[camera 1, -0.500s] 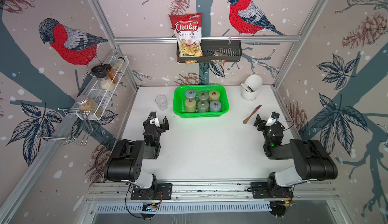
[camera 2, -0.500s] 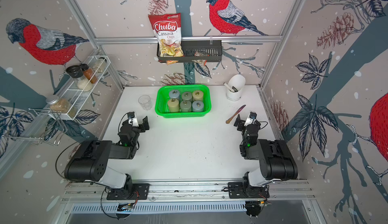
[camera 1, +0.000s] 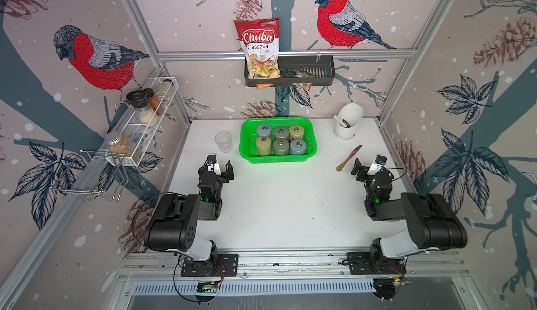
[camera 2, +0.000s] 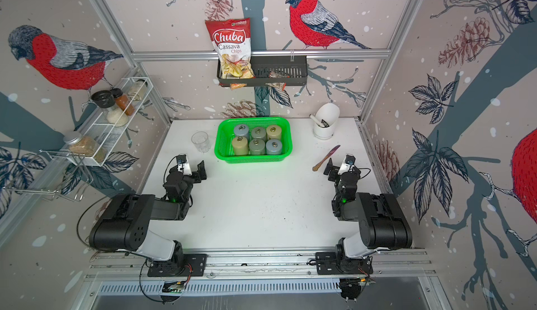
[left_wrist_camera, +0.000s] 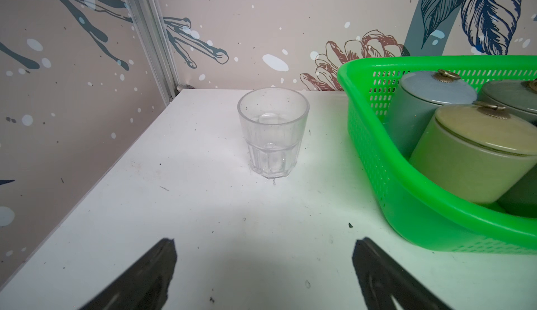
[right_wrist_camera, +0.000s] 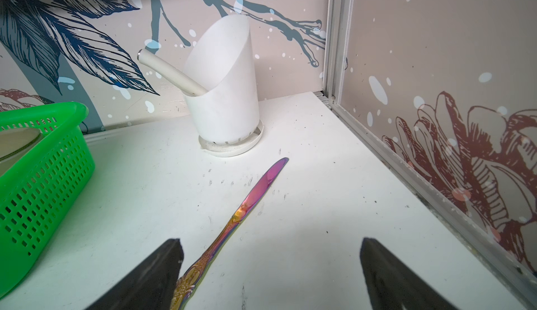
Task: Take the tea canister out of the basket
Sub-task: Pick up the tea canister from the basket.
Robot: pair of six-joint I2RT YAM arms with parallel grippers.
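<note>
The green basket (camera 1: 277, 160) (camera 2: 252, 158) sits at the back middle of the white table and holds several round lidded tea canisters (camera 1: 263, 145) (camera 2: 240, 145) in two rows, in blue-grey, grey-green and yellow-green. The left wrist view shows the basket's corner (left_wrist_camera: 374, 160) with the yellow-green canister (left_wrist_camera: 470, 160) closest. My left gripper (camera 1: 218, 167) (left_wrist_camera: 265, 241) is open and empty, low over the table in front of the basket's left end. My right gripper (camera 1: 369, 167) (right_wrist_camera: 270, 241) is open and empty, off to the basket's right (right_wrist_camera: 43, 177).
A clear glass (camera 1: 223, 141) (left_wrist_camera: 273, 137) stands just left of the basket. A white utensil holder (camera 1: 347, 121) (right_wrist_camera: 226, 105) is at the back right. An iridescent knife (camera 1: 348, 158) (right_wrist_camera: 252, 198) lies by the right gripper. A black rack (camera 1: 305, 70) and a wire shelf (camera 1: 145, 119) hang on the walls.
</note>
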